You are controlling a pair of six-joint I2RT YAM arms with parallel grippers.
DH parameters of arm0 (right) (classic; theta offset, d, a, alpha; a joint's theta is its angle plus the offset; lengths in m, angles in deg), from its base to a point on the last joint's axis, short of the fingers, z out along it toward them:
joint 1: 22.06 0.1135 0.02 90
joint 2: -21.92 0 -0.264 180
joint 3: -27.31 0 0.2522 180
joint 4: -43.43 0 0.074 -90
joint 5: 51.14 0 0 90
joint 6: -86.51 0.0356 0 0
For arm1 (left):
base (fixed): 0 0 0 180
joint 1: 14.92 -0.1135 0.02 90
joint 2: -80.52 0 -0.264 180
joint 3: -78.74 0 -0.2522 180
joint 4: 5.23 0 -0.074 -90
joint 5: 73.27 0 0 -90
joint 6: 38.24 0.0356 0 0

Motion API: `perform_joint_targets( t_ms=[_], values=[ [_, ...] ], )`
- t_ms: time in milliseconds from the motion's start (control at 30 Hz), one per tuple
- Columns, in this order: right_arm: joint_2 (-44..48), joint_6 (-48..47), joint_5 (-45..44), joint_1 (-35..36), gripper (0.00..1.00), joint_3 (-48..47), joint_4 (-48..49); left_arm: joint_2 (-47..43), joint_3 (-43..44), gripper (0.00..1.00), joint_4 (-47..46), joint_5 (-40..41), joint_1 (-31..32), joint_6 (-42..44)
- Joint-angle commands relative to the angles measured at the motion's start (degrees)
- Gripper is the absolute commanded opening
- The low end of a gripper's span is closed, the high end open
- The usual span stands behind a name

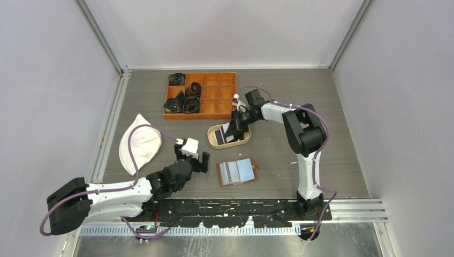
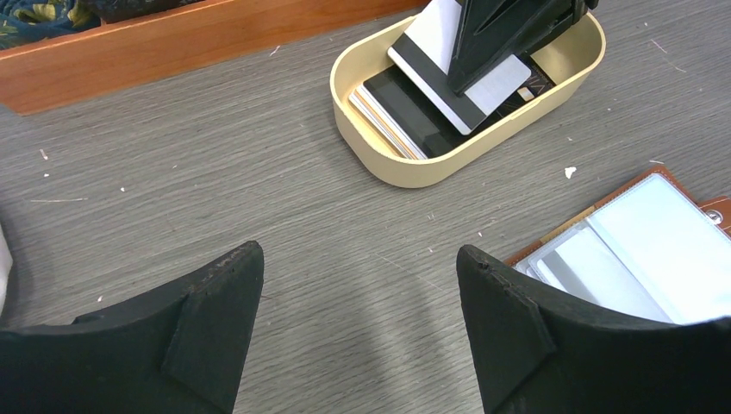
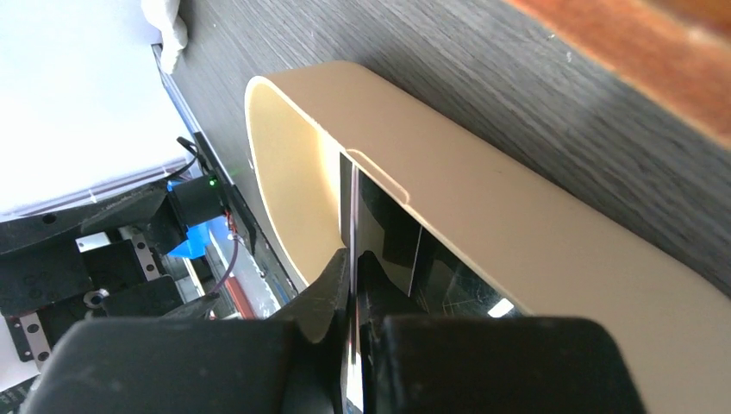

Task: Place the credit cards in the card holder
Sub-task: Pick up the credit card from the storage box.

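A: Where are the credit cards (image 2: 405,116)?

B: Most are stacked in the beige oval tray (image 2: 414,177), mid-tabletop. Dark and pale edges show in the stack, but I can't count them. One white card with a dark stripe (image 2: 427,47) stands tilted above it.

A: Is that one held?

B: Yes. The right claw (image 3: 353,267) is closed on it. In the right wrist view the card is edge-on, a thin line pinched between the two fingers. In the left wrist view the fingers cover its middle. Whether its low corner touches the stack, I cannot tell.

A: And the card holder (image 1: 219,175)?

B: It lies open and flat on the tabletop, just nearer the arm bases than the tray and apart from it. A grey card and a light blue one show in its sleeves. In the left wrist view it is cut off by the frame edge and by one finger.

A: What about the left claw (image 2: 360,259)?

B: Its jaws are spread wide and hold nothing. It hangs over bare tabletop to the left of the holder.

A: What's further out?

B: An orange compartmented box (image 1: 201,116) sits behind the tray, with dark items in its left cells that are too small to identify. A white cloth-like piece (image 1: 140,147) lies at far left.
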Motion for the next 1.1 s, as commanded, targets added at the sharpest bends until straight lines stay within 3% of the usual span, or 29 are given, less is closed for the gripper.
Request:
perform_joint_targets(
  t_ms=[0, 100, 200, 1067],
  values=[
    [3.77, -0.49, 2.61, 0.47, 0.13, -0.35, 0.28, -0.89, 0.63, 0.82, -2.83, 1.71, -0.17, 0.75],
    [3.54, -0.53, 2.72, 0.31, 0.22, -0.48, 0.10, -0.85, 0.68, 0.82, -2.83, 1.68, -0.17, 0.76],
    [3.18, -0.36, 2.83, 0.23, 0.25, -0.66, -0.01, -0.82, 0.76, 0.82, -2.83, 1.69, -0.15, 0.76],
    [3.96, 0.94, 2.76, -2.76, 0.25, -0.01, -0.37, -0.50, 0.93, 0.82, -2.83, 1.63, -0.12, 0.75]
  ],
)
